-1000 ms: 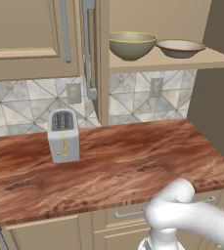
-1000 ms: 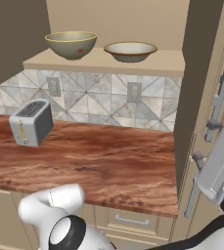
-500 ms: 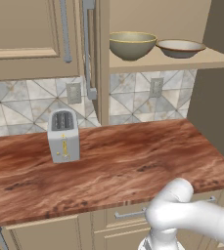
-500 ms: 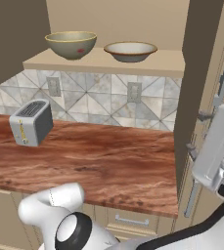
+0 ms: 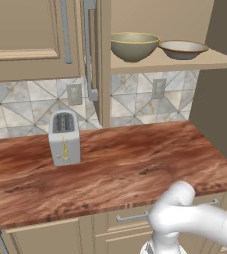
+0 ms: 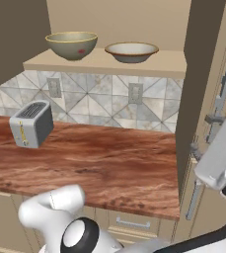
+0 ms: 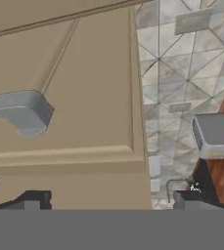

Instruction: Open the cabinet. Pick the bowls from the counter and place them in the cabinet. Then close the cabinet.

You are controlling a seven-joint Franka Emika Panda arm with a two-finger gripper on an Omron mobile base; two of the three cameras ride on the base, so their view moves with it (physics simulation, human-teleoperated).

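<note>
My desk [image 5: 135,163] is reddish-brown wood grain. The cabinet [image 5: 30,37] is beige with grey bar handles [image 5: 65,32]. The deep bowl [image 5: 133,45] is olive-grey and yellow-rimmed, the shallow bowl [image 5: 182,48] grey outside and cream inside. The toaster [image 5: 64,137] is grey, and the backsplash [image 5: 149,99] has grey-white diamond tiles.

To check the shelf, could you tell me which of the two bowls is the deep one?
The deep, rounded bowl stands nearer the toaster side; the wide shallow bowl beside it is less tall.
</note>
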